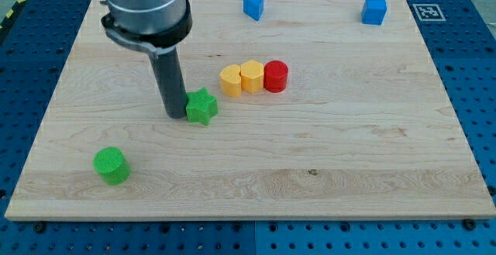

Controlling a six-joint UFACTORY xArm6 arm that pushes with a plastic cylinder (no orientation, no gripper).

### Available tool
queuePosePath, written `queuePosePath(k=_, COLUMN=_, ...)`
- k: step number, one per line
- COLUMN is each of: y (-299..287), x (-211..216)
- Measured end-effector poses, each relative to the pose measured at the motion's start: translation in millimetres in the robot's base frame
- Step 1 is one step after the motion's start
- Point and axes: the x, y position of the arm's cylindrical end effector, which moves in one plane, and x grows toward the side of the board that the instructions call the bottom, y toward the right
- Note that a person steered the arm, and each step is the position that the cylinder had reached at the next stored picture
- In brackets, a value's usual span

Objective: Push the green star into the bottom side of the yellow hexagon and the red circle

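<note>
The green star (202, 106) lies left of the view's centre. My tip (175, 115) stands right at the star's left side, touching or nearly touching it. Up and to the right of the star stands a tight row of three blocks: a yellow heart-like block (230, 79), the yellow hexagon (252, 76) and the red circle (276, 76), each touching its neighbour. The star sits lower than the row and left of the hexagon, with a small gap to the yellow heart-like block.
A green circle (111, 165) sits at the view's lower left. Two blue blocks stand near the view's top edge, one at top centre (253, 5) and one at top right (373, 10). The wooden board (372, 154) ends in blue pegboard all round.
</note>
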Motion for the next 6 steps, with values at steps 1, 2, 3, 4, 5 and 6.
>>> queuePosePath(k=1, y=32.5, x=0.7)
queuePosePath(k=2, y=67.0, x=-14.1)
queuePosePath(k=3, y=75.3, x=-14.0)
queuePosePath(k=4, y=93.7, x=-11.4)
queuePosePath(k=5, y=96.6, x=-8.8)
queuePosePath(k=6, y=96.6, x=24.3)
